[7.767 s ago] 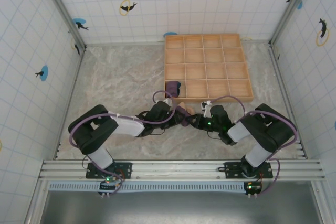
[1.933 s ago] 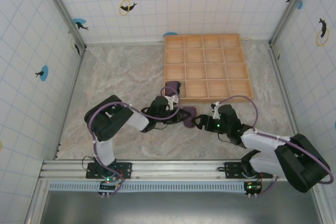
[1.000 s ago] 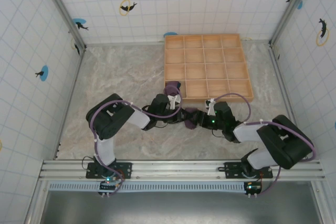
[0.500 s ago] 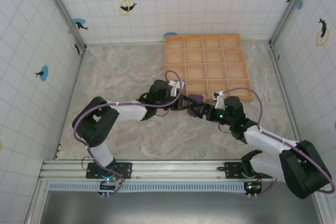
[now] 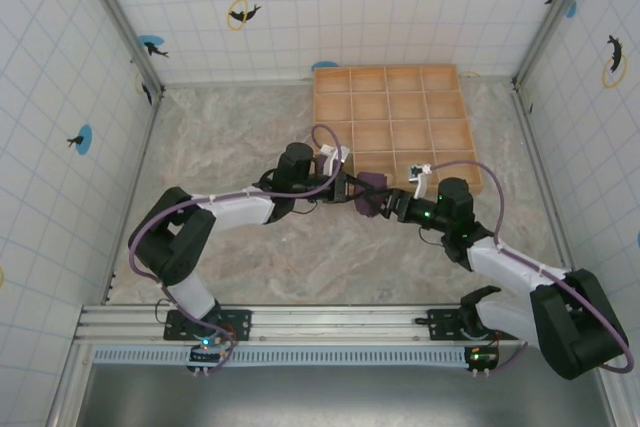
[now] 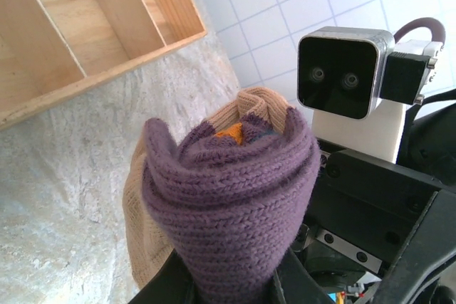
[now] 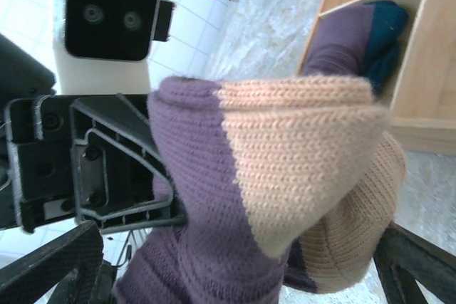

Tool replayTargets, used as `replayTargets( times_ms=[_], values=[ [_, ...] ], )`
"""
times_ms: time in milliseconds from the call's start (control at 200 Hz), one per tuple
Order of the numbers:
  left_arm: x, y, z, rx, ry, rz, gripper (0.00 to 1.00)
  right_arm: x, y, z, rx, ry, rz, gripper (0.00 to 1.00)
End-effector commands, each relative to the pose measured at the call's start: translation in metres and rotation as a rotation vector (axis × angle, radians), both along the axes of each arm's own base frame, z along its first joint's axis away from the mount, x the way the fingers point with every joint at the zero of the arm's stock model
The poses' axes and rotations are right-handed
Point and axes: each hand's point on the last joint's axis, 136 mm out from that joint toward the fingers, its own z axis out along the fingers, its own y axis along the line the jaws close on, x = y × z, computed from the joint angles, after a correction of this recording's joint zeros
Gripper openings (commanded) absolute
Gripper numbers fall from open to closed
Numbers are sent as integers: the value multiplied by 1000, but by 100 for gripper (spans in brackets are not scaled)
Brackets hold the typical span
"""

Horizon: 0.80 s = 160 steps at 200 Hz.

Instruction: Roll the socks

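- The left gripper (image 5: 348,189) is clamping narrowly on a rolled sock bundle (image 6: 228,190), gripping it at its lower end, with the roll standing up out of the fingers in the left wrist view.
- The bundle is showing purple knit wrapped around a tan section, with a spot of orange peeking from the centre of the roll.
- The right gripper (image 5: 391,203) is facing the left one with its jaws spread wide; in its own wrist view its fingers (image 7: 50,268) are sitting out at either side of the bundle and are gripping nothing.
- In the overhead view the bundle is hanging between the two grippers, just beside the near edge of the wooden tray (image 5: 385,67), over the marble-patterned table (image 5: 230,147).
- The tray is lying flat at the far right of the table, divided into sixteen square compartments.
- A second bundle (image 7: 349,33), purple with a teal patch, is sitting inside the compartment at the tray's near-left corner, leaning against its walls.
- The other compartments seen from above are showing bare wood.
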Motion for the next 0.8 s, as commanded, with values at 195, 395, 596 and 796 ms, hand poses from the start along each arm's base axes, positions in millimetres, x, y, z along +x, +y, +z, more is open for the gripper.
replayTargets(
  times_ms=[195,395,596,796],
  values=[
    [11,5,59,-147,-1,-59,0,6,4,48,147,-96,81,100],
    [13,5,70,-186,17,-91,0,11,10,62,218,-87,133,100],
    [13,6,74,-208,23,-97,0,21,10,72,223,-119,112,100],
    [14,7,75,-215,23,-90,0,31,15,77,249,-108,123,100]
  ],
)
